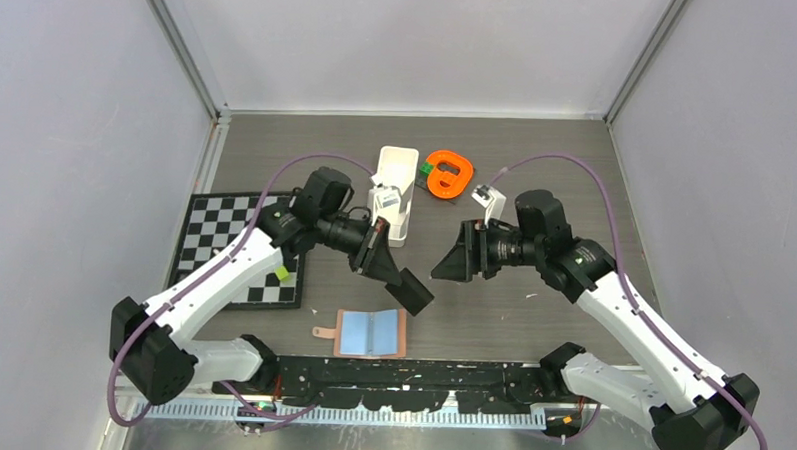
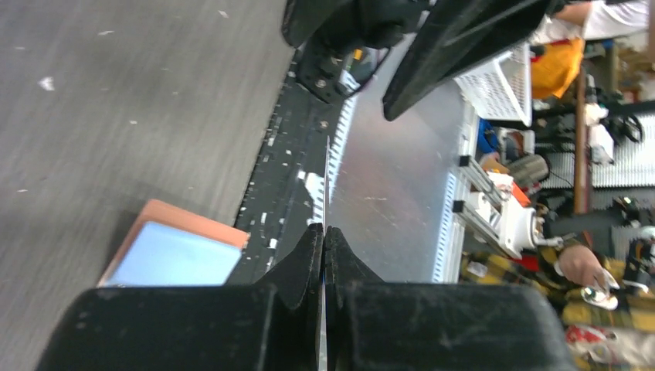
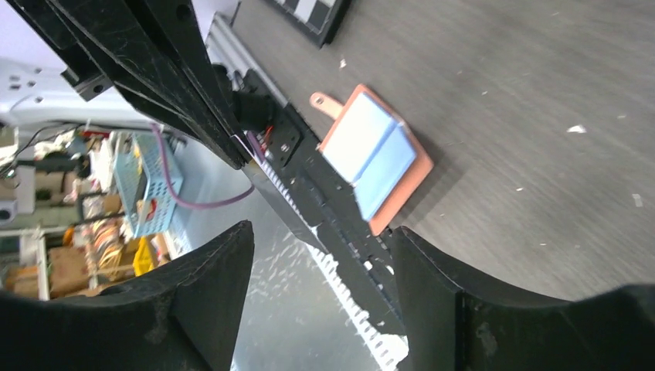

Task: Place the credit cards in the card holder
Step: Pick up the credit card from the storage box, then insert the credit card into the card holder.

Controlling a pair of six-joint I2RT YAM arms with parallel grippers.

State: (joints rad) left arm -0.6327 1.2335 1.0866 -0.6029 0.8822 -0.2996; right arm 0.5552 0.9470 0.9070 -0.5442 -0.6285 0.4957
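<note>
Left tool (image 2: 324, 232) has its fingers pressed almost together on a thin pale sliver seen edge-on, which I take for a card (image 2: 326, 182). Right tool (image 3: 323, 232) gapes wide with nothing in it. Both hang over the middle of the desk (image 1: 537, 160), tips turned toward each other. The holder (image 1: 371, 333) lies open and flat by the near edge, blue lining up and snap tab pointing to the left edge. It sits below and slightly left of the left tool, apart from both. The step in hand looks like carrying: a card is gripped but not yet brought to the holder. The next move, as I judge it, calls for handing the card across to the right tool. The free tool may later need to pin the holder so it does not skid. Where the pocket mouths lie I cannot tell; only a centre fold shows. Plain pale walls (image 1: 78, 124) close in the left, right and far sides. The desk is dark grey, wood-grained and speckled with pale flecks. A chessboard (image 1: 224, 239) lies along the left edge and a white tray (image 1: 402, 165) stands toward the far edge. An orange piece (image 1: 449, 174) lies beside the tray, with a small green block (image 1: 426, 169) between them. Past the near edge the room is cluttered, with a white basket (image 2: 500, 85) in sight.
</note>
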